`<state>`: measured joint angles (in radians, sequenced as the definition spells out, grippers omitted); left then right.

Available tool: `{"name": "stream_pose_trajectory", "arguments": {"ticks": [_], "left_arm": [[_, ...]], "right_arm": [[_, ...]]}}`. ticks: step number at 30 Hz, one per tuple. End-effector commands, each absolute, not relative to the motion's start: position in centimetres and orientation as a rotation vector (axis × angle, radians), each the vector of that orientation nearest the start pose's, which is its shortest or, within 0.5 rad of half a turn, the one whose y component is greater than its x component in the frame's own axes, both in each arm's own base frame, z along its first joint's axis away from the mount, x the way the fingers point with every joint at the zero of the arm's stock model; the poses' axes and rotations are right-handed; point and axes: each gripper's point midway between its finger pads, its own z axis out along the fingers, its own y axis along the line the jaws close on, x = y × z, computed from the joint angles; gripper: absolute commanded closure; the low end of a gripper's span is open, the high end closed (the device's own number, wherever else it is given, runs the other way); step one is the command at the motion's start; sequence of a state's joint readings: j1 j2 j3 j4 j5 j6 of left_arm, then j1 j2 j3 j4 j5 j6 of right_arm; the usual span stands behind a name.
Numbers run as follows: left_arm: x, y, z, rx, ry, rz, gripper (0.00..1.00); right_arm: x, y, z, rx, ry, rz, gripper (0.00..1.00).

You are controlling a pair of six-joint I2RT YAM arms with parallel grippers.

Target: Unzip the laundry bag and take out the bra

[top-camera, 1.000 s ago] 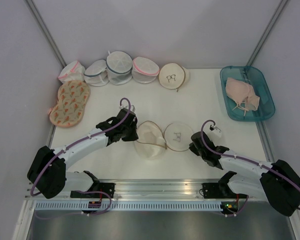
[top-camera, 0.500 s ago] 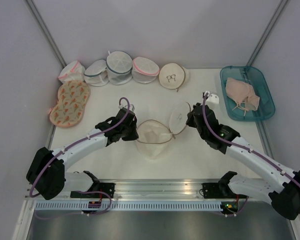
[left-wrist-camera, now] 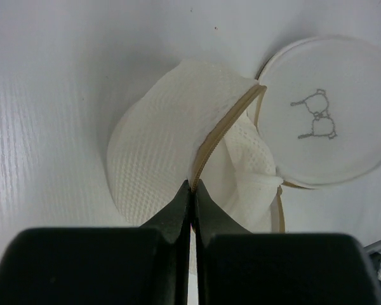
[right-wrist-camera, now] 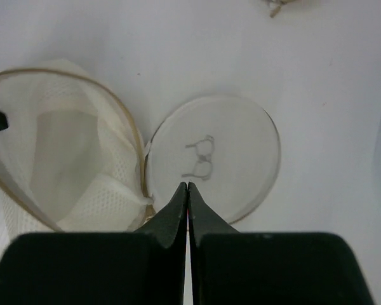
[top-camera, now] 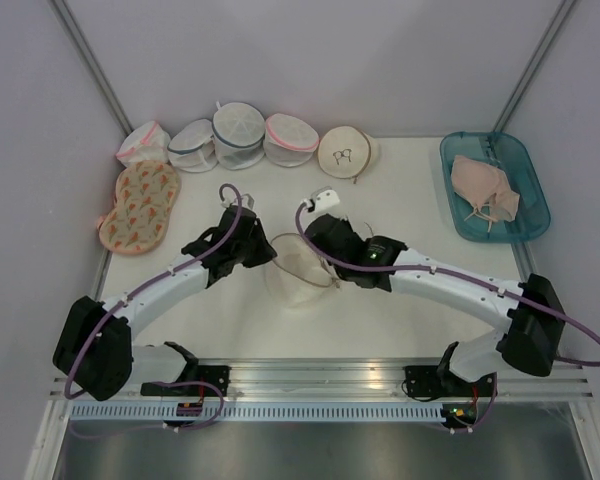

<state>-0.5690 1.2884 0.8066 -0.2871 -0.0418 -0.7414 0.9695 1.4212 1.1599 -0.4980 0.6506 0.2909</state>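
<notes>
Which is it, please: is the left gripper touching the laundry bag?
Touching: left wrist view shows the left gripper pinching the laundry bag at its rim.

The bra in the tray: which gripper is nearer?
Right. The right gripper is at the lid of the laundry bag, on the side toward the bra; the left gripper pinches the bag's rim, further away.

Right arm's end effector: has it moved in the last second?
Yes. In the top view the end effector swung left, away from the teal tray, to the open laundry bag.
</notes>
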Motion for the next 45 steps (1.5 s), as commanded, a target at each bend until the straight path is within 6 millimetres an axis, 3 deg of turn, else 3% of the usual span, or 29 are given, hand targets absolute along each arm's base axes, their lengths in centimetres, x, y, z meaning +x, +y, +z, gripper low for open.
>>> {"name": "stream_pose_trajectory", "arguments": {"ticks": [1,4,7,8,9,11,12,13,14,15,16,17,18,19,22,24,29,37,45], "left_arm": [[29.3,-21.6,12.2,-0.304,2.337,-0.738,0.98],[29.2,-21.4,11.8,-0.329,2.328,-0.784,0.98],[29.0,-21.1,11.5,-0.345,2.322,-0.811,0.98],[28.9,-21.0,11.5,-0.347,2.325,-0.817,0.98],[28.7,-20.8,11.5,-0.35,2.325,-0.819,0.98],[28.5,-20.4,11.3,-0.359,2.323,-0.818,0.98],[28.5,-20.3,11.7,-0.36,2.31,-0.823,0.98],[28.4,-20.1,11.7,-0.362,2.312,-0.819,0.98],[28.1,-19.9,11.5,-0.368,2.319,-0.813,0.98],[28.1,-19.8,11.6,-0.366,2.316,-0.812,0.98],[28.0,-19.7,11.9,-0.359,2.306,-0.812,0.98],[27.8,-19.4,11.7,-0.365,2.316,-0.8,0.98],[27.7,-19.3,11.7,-0.362,2.317,-0.797,0.98],[27.7,-19.3,11.7,-0.362,2.314,-0.8,0.98],[27.5,-19.3,11.7,-0.356,2.318,-0.805,0.98],[27.5,-19.3,11.6,-0.355,2.322,-0.806,0.98],[27.2,-19.3,11.6,-0.355,2.325,-0.811,0.98],[27.2,-18.9,11.7,-0.359,2.324,-0.789,0.98],[27.2,-19.1,11.7,-0.351,2.329,-0.798,0.98]], "right_arm": [[27.5,28.1,20.3,-0.646,2.018,-0.08,1.0],[26.3,30.8,20.1,-0.746,1.978,-0.066,1.0],[25.9,32.1,19.7,-0.765,1.969,-0.045,0.99],[26.3,31.7,19.8,-0.722,1.97,-0.07,0.98],[26.9,30.6,20.3,-0.603,1.968,-0.123,0.88],[27.3,28.3,19.6,-0.472,2.015,-0.201,0.72],[27.5,27.3,18.7,-0.375,2.057,-0.215,0.7],[27.2,25.8,16.8,-0.264,2.122,-0.209,0.68],[27.8,23.9,15.8,-0.138,2.147,-0.218,0.59],[27.6,22.7,15.7,-0.042,2.154,-0.174,0.54],[27.1,21.5,12.7,0.086,2.222,-0.099,0.54],[26.8,21.0,13.2,0.17,2.218,0.014,0.53],[25.7,19.3,10.1,0.202,2.262,0.023,0.49],[26.5,19.7,10.0,0.321,2.248,0.165,0.47],[26.4,18.1,8.8,0.42,2.234,0.23,0.38],[26.1,19.0,7.5,0.423,2.279,0.327,0.31],[26.3,18.8,5.5,0.549,2.292,0.487,0.31],[26.8,16.6,3.4,0.723,2.239,0.497,0.39],[27.7,16.3,1.7,0.78,2.237,0.496,0.62]]}}
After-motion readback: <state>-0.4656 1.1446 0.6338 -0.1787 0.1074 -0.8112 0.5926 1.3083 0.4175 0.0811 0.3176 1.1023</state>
